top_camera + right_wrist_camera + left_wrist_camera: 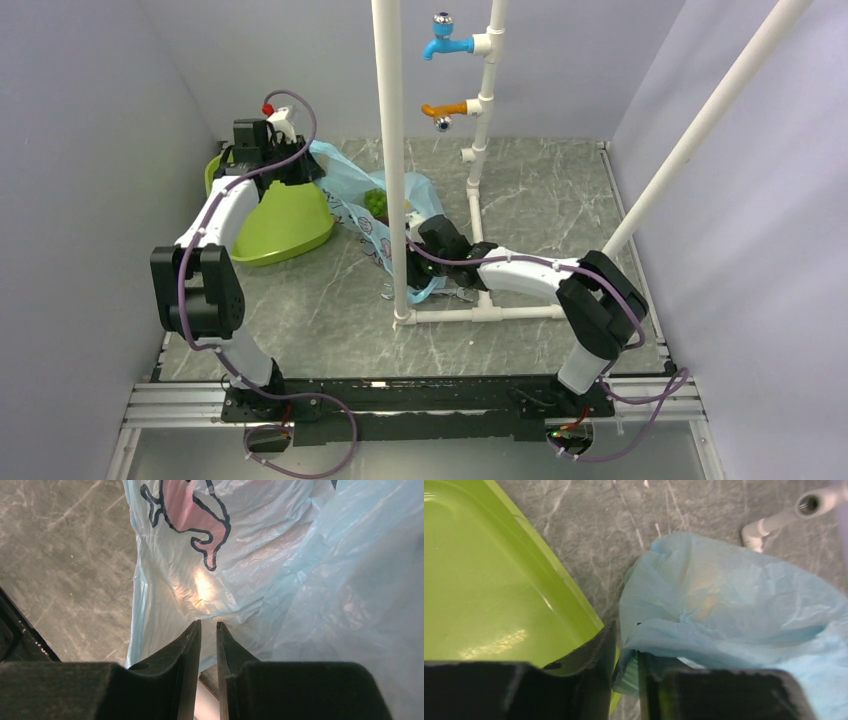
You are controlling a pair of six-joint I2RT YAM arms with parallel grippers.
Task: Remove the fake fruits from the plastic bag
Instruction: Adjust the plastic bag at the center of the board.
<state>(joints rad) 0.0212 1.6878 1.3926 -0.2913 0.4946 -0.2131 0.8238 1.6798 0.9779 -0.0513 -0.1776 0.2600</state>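
Note:
The light-blue plastic bag [352, 205] lies crumpled on the table between the tray and the white post. A green grape bunch [377, 203] shows in its open middle, and the other fake fruits are hidden. An orange-yellow tint [704, 600] shows faintly through the film. My left gripper [300, 170] is at the bag's far left end. Its jaws [626, 647] stand slightly open, with a loose fold of the bag [724, 595] between them. My right gripper [415, 268] is at the bag's near end, slightly open and empty in front of the film of the printed bag [210, 580].
A lime-green tray [290, 225] [484, 580] lies just left of the bag, under my left arm. A white pipe post [388, 150] rises in front of the bag, and its base pipe [480, 313] runs along the table. A blue tap [445, 45] and an orange tap [445, 108] hang behind.

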